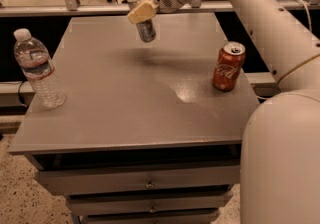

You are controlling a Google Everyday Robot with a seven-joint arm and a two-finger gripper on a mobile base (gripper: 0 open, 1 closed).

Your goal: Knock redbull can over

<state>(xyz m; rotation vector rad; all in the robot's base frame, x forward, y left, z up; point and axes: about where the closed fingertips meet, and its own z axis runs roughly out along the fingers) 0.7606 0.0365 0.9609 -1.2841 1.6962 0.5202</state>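
Filling the right side of your view is the robot's white arm (250,13), running from the big rounded body at lower right up and across to the far side of the grey table (125,118). That table is a cabinet top with drawers (150,184) stacked under its front edge. At the left edge stands a clear plastic water bottle (37,68), upright with a white cap. Over on the right, near the edge, is a red Coca-Cola can (228,67), also upright and well apart from everything else.

Now the bit you care about: the redbull can (146,31) is toward the far side of the table, roughly mid-width. It's slim and silvery with darker bluish patches, clearly narrower than the Coke. It's leaning, top tipped a little left, base a little right. The gripper (141,12) sits right around it, its tan end covering the can's middle, so the can shows above and below, touching. The gripper is clamped on it.
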